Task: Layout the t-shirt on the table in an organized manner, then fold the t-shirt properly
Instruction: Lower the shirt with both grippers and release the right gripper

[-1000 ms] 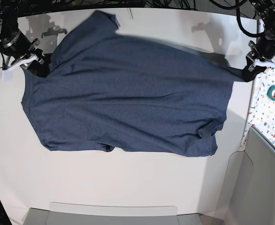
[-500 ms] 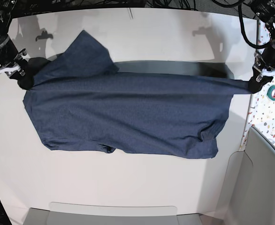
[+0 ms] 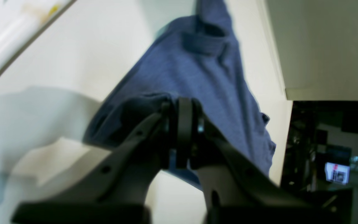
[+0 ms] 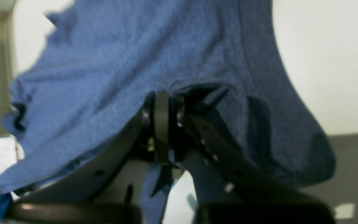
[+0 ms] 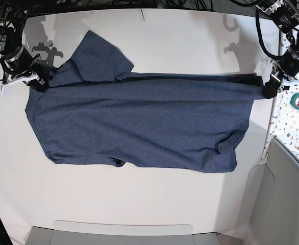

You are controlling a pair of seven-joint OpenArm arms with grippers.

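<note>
The navy t-shirt [image 5: 139, 122] lies spread across the white table [image 5: 139, 199], plain side up, with one sleeve [image 5: 96, 56] flopped toward the back left. Its far edge is stretched taut between both grippers. My left gripper [image 5: 268, 88] at the right edge is shut on the t-shirt [image 3: 204, 81], pinching a corner of cloth between its fingers [image 3: 183, 124]. At the left edge, my right gripper [image 5: 39, 81] is shut on the t-shirt [image 4: 129, 62] as well, with fabric bunched around its fingers [image 4: 162, 118].
A speckled strip [image 5: 292, 122] with a green tape roll [image 5: 298, 100] runs along the right of the table. A grey bin wall [image 5: 287, 199] stands at the lower right, a grey tray edge [image 5: 124, 229] at the bottom. Cables hang at the back corners.
Both grippers pulled the shirt's raised far edge back and down toward the table. The lifted cloth has flattened and the sleeve now lies at the back left.
</note>
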